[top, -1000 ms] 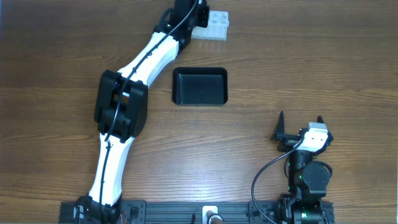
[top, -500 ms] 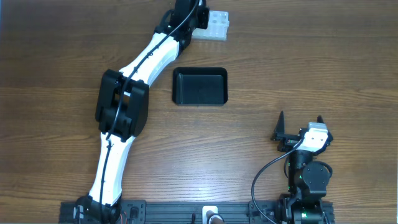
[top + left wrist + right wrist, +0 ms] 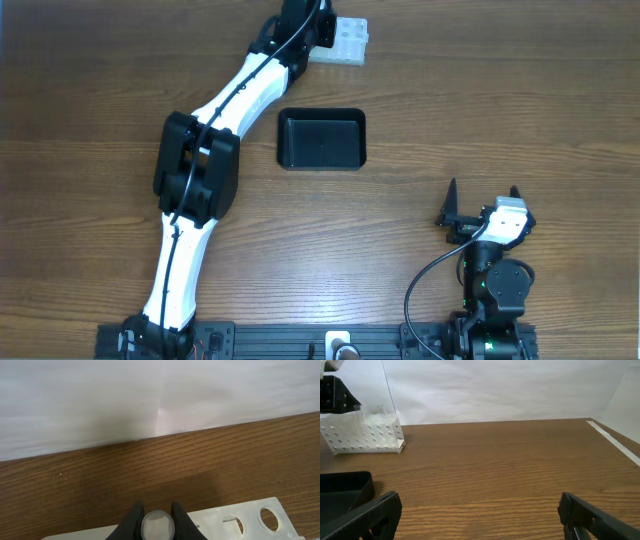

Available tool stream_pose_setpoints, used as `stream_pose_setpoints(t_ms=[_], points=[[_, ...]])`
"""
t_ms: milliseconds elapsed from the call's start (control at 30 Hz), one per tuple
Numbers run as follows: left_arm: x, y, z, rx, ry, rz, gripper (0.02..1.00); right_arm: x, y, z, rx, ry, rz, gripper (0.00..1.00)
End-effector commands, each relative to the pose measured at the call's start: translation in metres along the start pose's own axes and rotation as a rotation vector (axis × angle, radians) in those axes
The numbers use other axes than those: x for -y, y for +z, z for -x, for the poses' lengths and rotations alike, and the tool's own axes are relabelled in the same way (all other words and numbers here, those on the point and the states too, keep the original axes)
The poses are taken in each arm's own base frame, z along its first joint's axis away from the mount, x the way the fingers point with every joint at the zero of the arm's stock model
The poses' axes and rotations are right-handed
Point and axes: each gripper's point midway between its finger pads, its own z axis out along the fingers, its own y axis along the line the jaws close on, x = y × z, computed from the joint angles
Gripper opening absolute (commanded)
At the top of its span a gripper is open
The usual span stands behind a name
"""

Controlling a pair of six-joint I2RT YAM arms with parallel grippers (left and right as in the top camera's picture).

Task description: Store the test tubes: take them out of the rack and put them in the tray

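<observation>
One clear round tube (image 3: pixel 158 525) gripped by left end effector (image 3: pixel 157 508), right end effector (image 3: pixel 480 506) agape

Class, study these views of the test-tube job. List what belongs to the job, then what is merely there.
Belongs to the job:
test tube, held between the fingers of the left hand
white rack
black tray

Merely there:
right hand, open, well apart from the tray
wooden table
white wall behind

Clear tube (image 3: pixel 158 524) at white rack (image 3: pixel 235 519)
</observation>
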Motion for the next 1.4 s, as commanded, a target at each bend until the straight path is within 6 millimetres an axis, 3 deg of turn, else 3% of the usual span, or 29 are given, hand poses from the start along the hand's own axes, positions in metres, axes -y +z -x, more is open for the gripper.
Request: stream_pose_setpoints(t_ms=[33,233,400,567,600,700,800,900,967,1067,1133,1167,1200,1400], points=[[-0.002,0.005,0.002,0.015,-0.005,0.011,0.13,0.003,0.0,-0.002,0.003,-0.004,-0.016,0.993],[-0.001,-0.003,0.014,0.036,-0.008,0.008,0.115,0.003,0.0,-0.002,0.003,-0.004,-0.016,0.993],[0.001,-0.032,0.052,0.09,-0.014,0.001,0.102,0.003,0.0,-0.002,0.003,-0.004,-0.016,0.991],[-0.001,-0.082,0.108,0.181,-0.024,0.014,0.097,0.003,0.0,-0.002,0.003,-0.004,-0.016,0.991],[0.0,-0.101,0.127,0.219,-0.028,0.007,0.102,0.003,0.0,-0.001,0.004,-0.004,-0.016,0.991],[0.001,-0.136,0.158,0.28,-0.036,-0.002,0.104,0.003,0.0,-0.002,0.003,-0.004,-0.016,0.993],[0.001,-0.165,0.18,0.329,-0.042,-0.009,0.088,0.003,0.0,-0.002,0.003,-0.004,-0.016,0.991],[0.002,-0.184,0.189,0.333,-0.042,-0.016,0.08,0.003,0.0,-0.002,0.003,-0.004,-0.016,0.991],[0.004,-0.189,0.179,0.28,-0.04,-0.015,0.082,0.003,0.0,-0.002,0.003,-0.004,-0.016,0.991],[0.006,-0.184,0.139,0.114,-0.099,-0.007,0.066,0.003,0.0,-0.002,0.003,-0.004,-0.016,0.991],[0.006,-0.182,0.095,-0.057,-0.174,0.021,0.042,0.003,0.0,-0.002,0.003,-0.004,-0.016,0.991],[0.005,-0.182,0.056,-0.204,-0.244,0.061,0.042,0.003,0.0,-0.002,0.003,-0.004,-0.016,0.993],[0.005,-0.181,0.037,-0.27,-0.27,0.083,0.04,0.003,0.0,-0.002,0.003,-0.004,-0.016,0.993],[0.019,-0.159,-0.034,-0.478,-0.231,0.13,0.04,0.003,0.0,-0.002,0.003,-0.004,-0.016,0.991]])
